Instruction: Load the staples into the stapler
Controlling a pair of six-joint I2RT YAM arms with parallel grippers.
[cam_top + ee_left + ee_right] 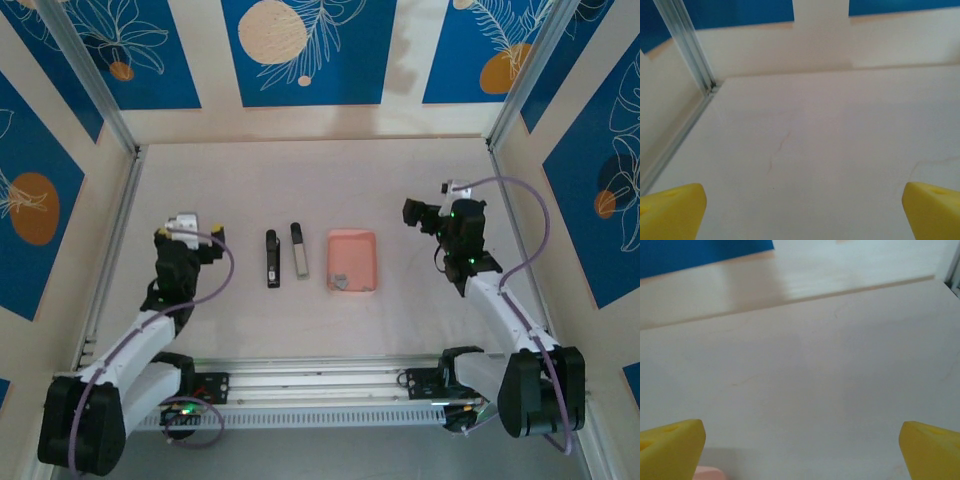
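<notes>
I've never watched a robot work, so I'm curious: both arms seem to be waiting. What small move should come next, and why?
Probably the right gripper should swing toward the pink tray and lower over the staples in its near corner. Its jaws stand wide open and empty, it is the nearer arm, and the stapler lies on the table, unheld.

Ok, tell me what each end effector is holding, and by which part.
Nothing is held. The left end effector and right end effector are both open with nothing between them; the staples lie in the pink tray.
</notes>
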